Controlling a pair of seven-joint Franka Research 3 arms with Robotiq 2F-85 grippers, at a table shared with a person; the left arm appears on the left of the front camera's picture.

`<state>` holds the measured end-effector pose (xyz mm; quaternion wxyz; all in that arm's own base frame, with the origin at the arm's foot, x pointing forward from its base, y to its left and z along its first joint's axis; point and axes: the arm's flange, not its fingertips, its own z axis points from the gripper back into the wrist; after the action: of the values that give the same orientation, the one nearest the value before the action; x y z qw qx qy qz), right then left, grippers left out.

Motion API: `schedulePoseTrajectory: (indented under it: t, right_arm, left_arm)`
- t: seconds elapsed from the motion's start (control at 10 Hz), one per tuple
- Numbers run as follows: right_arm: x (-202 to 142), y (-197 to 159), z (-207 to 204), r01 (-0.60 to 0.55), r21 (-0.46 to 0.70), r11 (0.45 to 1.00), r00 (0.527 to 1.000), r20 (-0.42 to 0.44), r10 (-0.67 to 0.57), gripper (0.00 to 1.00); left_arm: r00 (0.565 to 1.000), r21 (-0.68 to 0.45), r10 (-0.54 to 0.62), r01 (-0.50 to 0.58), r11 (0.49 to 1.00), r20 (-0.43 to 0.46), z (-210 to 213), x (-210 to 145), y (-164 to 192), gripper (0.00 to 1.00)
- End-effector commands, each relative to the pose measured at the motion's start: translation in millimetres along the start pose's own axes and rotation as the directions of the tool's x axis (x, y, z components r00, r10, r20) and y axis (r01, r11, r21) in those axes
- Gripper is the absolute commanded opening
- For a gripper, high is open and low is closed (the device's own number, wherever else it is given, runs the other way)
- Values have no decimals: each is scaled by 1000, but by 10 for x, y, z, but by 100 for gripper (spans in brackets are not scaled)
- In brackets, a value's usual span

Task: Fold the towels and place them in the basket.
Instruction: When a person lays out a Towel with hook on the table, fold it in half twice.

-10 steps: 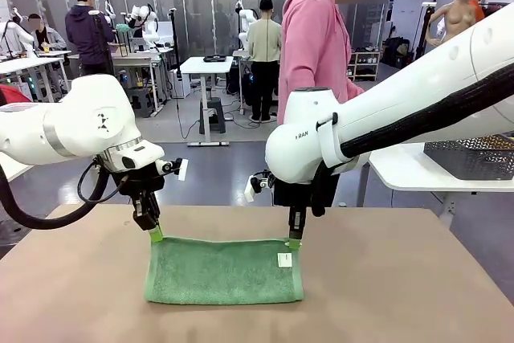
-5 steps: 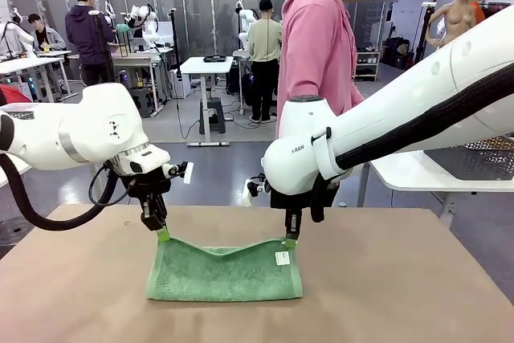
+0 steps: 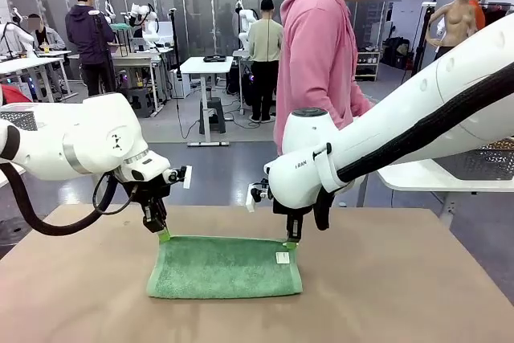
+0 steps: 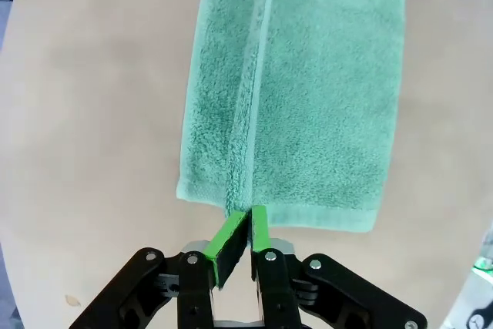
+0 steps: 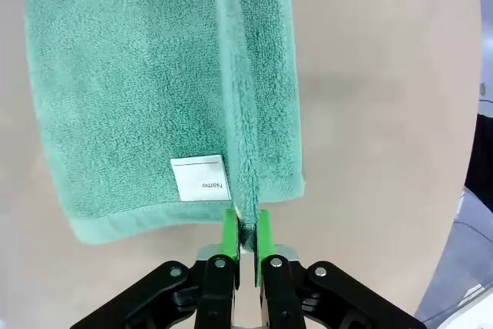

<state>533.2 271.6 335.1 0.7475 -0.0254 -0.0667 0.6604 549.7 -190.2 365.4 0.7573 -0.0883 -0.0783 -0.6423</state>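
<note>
Just under the tips of both grippers lay the mint green towel [image 3: 225, 267], folded in half on the brown table [image 3: 401, 295], with its folded body spreading from the fingers toward the robot's side. The left gripper [image 3: 164, 235] was closed tightly on the far left corner of the towel; in the left wrist view its green pads [image 4: 228, 236] met on the hem, and the towel [image 4: 308, 98] ran straight away from the left gripper [image 4: 248, 217] over the bare table [image 4: 100, 113]. The right gripper [image 3: 289, 240] was also pinched on the towel, at the far right corner. In the right wrist view the edge of the cloth stood between the two pads of the right gripper [image 5: 246, 225], and a small white label [image 5: 200, 177] with the word "Name" sat on the towel [image 5: 131, 90] just beside the fingers. Both layers seemed to be caught at each corner, but I cannot tell this for sure. Behind the grippers, at the far side, a person in a pink hoodie [image 3: 317, 54] stood. Well apart to the right of the right gripper, a dark mesh basket [image 3: 483, 165] rested on a white side table.
</note>
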Motion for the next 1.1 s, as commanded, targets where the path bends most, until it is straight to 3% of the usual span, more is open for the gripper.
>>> schedulePoseTrajectory:
  t: [0.0,0.1,0.2,0.3,0.4,0.5,0.6,0.7,0.8,1.0]
  right_arm:
    - [-59,-5,-118,-18,-47,999,1000,10,19,11]
    - [-74,-8,-145,-23,-58,998,999,24,24,11]
    - [-81,-2,-158,-28,-52,998,998,58,31,28]
    - [-84,14,-157,-32,-56,998,998,60,36,39]
    - [-94,31,-156,-37,-53,998,998,53,39,55]
    - [-120,45,-125,-36,-63,997,998,56,39,66]
    - [-142,68,-80,-35,-74,997,998,59,39,83]
    - [-157,90,-35,-34,-88,996,997,62,40,94]
    - [-169,108,-16,-33,-92,995,997,65,39,100]
    - [-196,112,-19,-34,-91,995,996,73,40,100]
  left_arm:
    - [1000,33,-12,13,999,-17,-129,-34,13,8]
    - [1000,30,-20,20,999,-9,-173,-59,22,8]
    - [1000,37,-18,17,999,7,-204,-79,21,15]
    - [1000,58,-29,28,998,7,-211,-86,-2,44]
    - [999,62,-26,24,998,20,-204,-87,-29,50]
    - [999,88,-27,24,996,34,-181,-86,-58,79]
    - [999,101,-30,26,995,38,-154,-82,-102,85]
    - [998,116,-36,31,993,41,-118,-73,-141,100]
    - [998,127,-37,31,991,46,-86,-64,-170,100]
    - [997,140,-42,34,990,57,-64,-24,-226,97]
